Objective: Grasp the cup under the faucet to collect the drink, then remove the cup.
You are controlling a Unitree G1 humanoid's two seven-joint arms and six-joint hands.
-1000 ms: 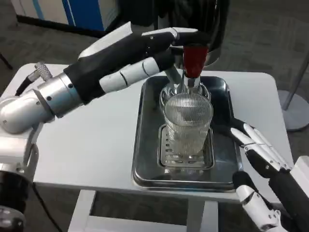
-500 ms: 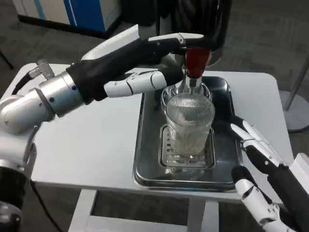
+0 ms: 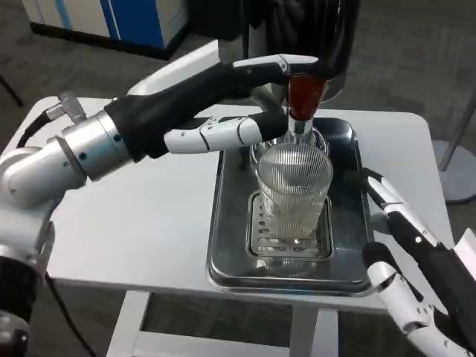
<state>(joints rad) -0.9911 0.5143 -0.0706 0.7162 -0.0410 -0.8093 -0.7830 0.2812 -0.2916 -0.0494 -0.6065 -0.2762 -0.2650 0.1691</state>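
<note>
Left hand (image 3: pixel 223 104) at red faucet lever (image 3: pixel 303 95), grip unclear | right hand (image 3: pixel 405 253) spread, empty beside cup (image 3: pixel 293 192) | advice: steady cup before pouring.

The cup (image 3: pixel 294 190) is open on its right flank, while the faucet (image 3: pixel 303 100) and left hand (image 3: pixel 223 104) block above.
</note>
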